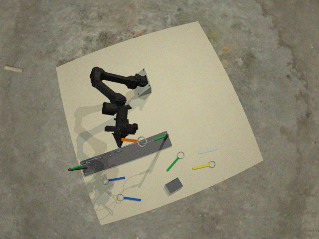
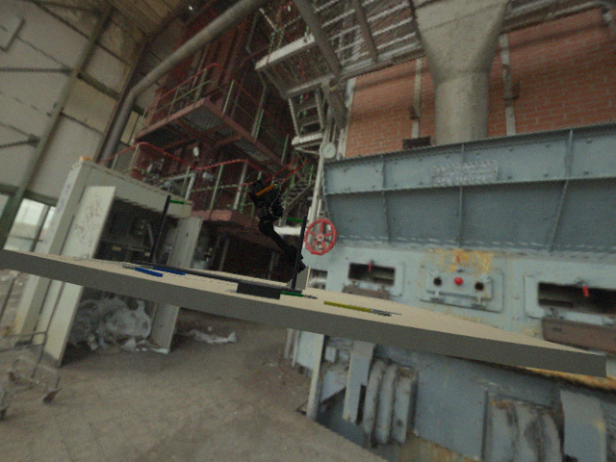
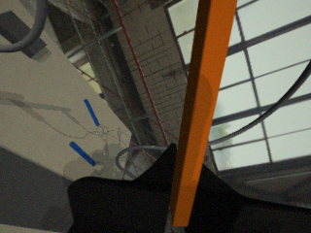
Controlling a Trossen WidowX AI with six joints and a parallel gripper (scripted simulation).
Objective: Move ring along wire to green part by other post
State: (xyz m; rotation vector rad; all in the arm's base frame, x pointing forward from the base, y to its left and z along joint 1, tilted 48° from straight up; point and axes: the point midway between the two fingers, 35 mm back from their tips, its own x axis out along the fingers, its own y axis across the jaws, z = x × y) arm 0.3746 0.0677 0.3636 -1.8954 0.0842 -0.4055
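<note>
My gripper [image 1: 119, 146] is shut on the orange handle [image 1: 129, 140] [image 2: 265, 190] [image 3: 199, 107]. The handle runs up out of the wrist view, so its ring is not seen there. The grey ring [image 1: 141, 145] is on the handle's right end in the top view. It lies across the wire [image 3: 41, 16] over its grey part, nearer the right green part [image 1: 160, 137] [image 2: 295, 219] than the left green part [image 1: 76, 167] [image 2: 177, 202]. The wire appears to pass through the ring. I cannot tell whether they touch, or how far my fingertips are from the wire.
A dark post [image 1: 69, 169] [image 2: 160, 228] stands at the left and another post [image 1: 166, 135] [image 2: 298, 253] at the right of a long grey base [image 1: 136, 154]. Blue handles [image 1: 117, 179] [image 1: 132, 198], a green handle [image 1: 172, 164], a yellow handle [image 1: 201, 167] and a grey block [image 1: 173, 185] lie beyond.
</note>
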